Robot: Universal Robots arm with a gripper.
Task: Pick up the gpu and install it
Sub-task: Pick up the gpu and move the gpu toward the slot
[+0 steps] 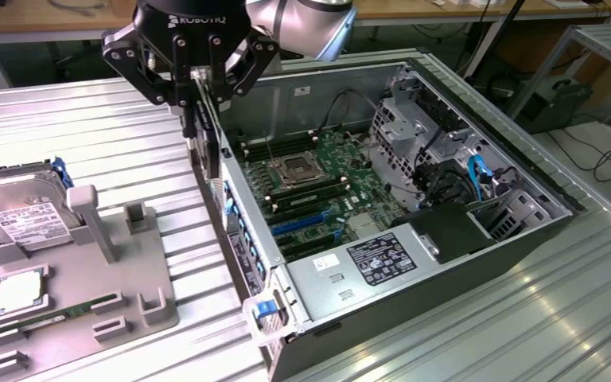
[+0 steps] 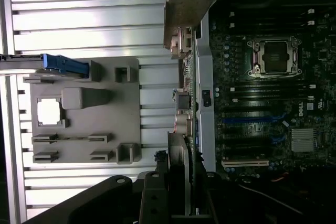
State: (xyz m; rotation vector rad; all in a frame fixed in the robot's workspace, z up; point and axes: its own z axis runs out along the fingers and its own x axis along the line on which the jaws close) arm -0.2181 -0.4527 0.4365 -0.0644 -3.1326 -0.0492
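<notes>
Claw [image 1: 201, 107]: clenched on graphics card [image 1: 211, 155], card edge-on, hanging straight below fingers. Open computer case [image 1: 295, 99]: just beside claw, card close along its wall. Grey parts tray [image 1: 114, 270] with hard drive [image 1: 19, 211]: well apart from claw

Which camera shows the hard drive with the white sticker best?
The exterior view: the hard drive shows most of its labelled face there. The wrist view sees it edge-on, a thin strip next to its blue clip.
</notes>
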